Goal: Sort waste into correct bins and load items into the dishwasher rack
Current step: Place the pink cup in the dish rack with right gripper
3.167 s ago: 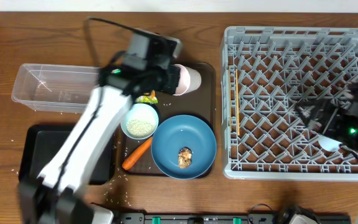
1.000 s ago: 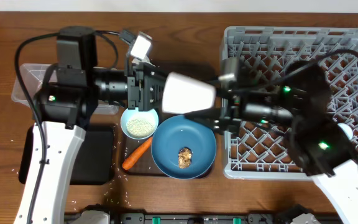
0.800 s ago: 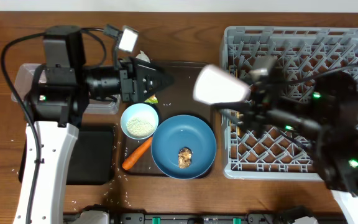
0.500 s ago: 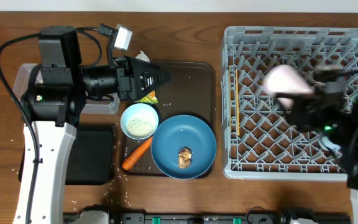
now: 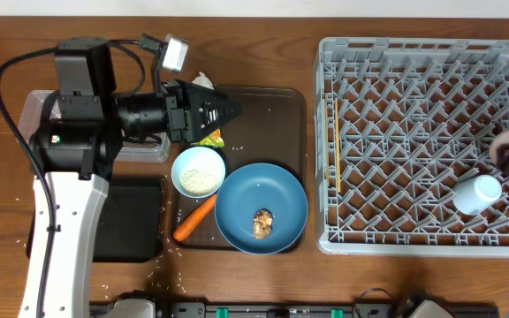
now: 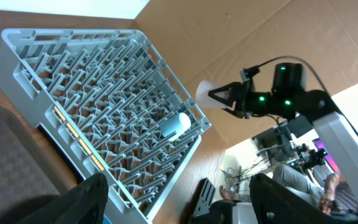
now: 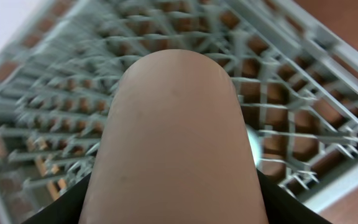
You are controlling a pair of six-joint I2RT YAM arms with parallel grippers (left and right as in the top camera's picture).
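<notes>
- your right gripper (image 6: 224,97) is clamped on the pink cup (image 7: 176,143), held in the air above the right side of the dishwasher rack (image 5: 414,141). in the overhead view it is mostly out of frame.
- your left gripper (image 5: 232,110) stands wide and empty, pointing toward the rack over the serving tray (image 5: 281,115).
- the light-blue cup (image 5: 477,194) lies on its side in the rack, near its right edge.
- on the serving tray: the white bowl (image 5: 199,170) with rice, the carrot (image 5: 194,219), and the blue plate (image 5: 262,199) carrying the brown lump (image 5: 263,223) (the wrapper (image 5: 208,138) peeks out just beside your left gripper).
- the clear box (image 5: 34,115) and the black tray (image 5: 126,221) sit at the left, partly under your left arm.
</notes>
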